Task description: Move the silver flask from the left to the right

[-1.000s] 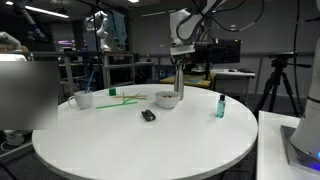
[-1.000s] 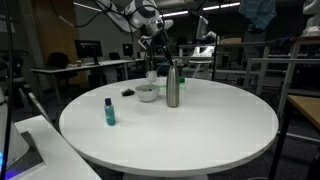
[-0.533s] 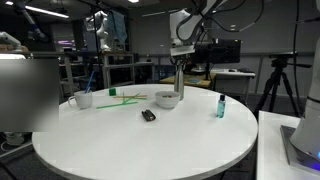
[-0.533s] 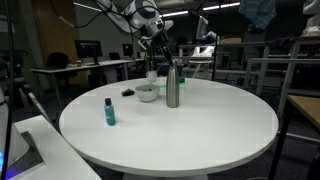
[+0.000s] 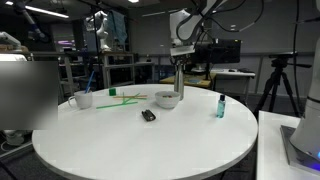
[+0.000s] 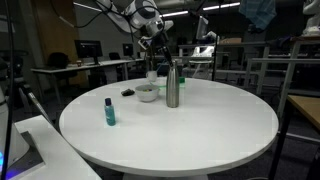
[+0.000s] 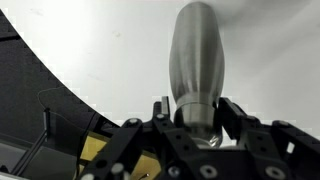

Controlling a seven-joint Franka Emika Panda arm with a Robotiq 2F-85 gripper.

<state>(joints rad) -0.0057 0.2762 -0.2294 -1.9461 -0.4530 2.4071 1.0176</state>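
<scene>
Upright slim brushed-metal silver flask [image 6: 172, 84]

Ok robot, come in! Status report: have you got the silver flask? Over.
Fingers flanking the silver flask at its neck, grip unclear. Flask upright on table. White bowl close beside it.

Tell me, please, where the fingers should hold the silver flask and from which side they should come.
Grip the narrow neck below the cap of the silver flask, coming straight down from above. It stands upright, tall and slim, and a white bowl sits close beside it, so a side approach looks crowded. In the wrist view the fingers flank that neck.
</scene>
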